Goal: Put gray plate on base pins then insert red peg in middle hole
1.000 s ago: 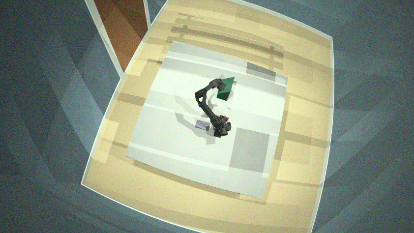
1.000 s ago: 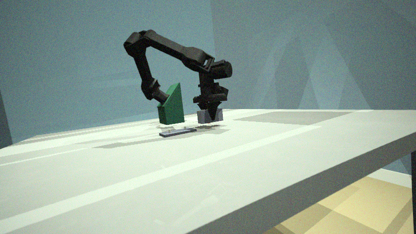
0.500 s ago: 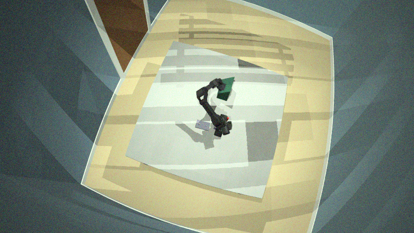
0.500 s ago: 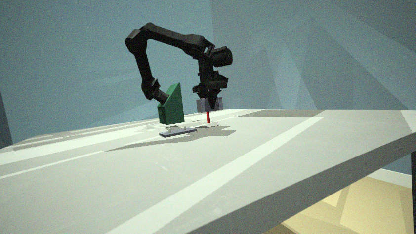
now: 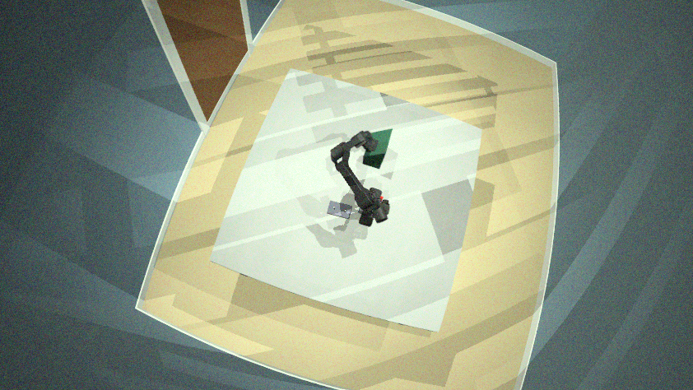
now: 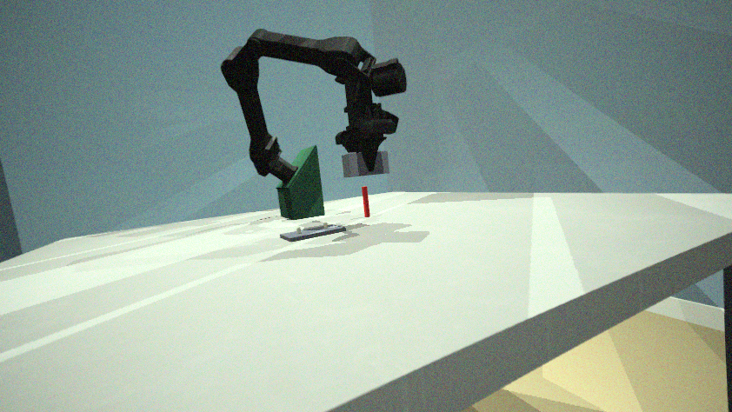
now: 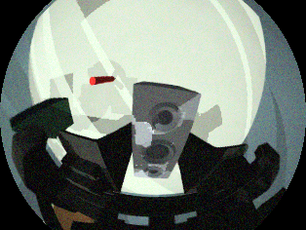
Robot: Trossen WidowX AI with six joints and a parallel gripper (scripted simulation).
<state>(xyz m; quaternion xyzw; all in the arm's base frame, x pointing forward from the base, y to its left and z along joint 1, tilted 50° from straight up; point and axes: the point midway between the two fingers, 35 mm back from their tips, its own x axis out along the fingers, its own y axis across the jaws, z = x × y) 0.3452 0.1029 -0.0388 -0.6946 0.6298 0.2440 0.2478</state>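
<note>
Exterior view, 1 red peg (image 6: pixel 365 202) (image 7: pixel 99 80) (image 5: pixel 381 197) upright below raised plate (image 6: pixel 350 164) (image 7: pixel 148 107)

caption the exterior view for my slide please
Gripper holding the gray plate above the table, with the red peg upright below and the two-pin base nearby.

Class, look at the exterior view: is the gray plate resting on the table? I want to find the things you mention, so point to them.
No, the gray plate (image 6: pixel 350 164) (image 7: pixel 146 104) hangs in the gripper (image 6: pixel 370 166) (image 7: pixel 156 124), above the table (image 5: pixel 271 232) (image 6: pixel 461 286) (image 7: pixel 171 39).
</note>
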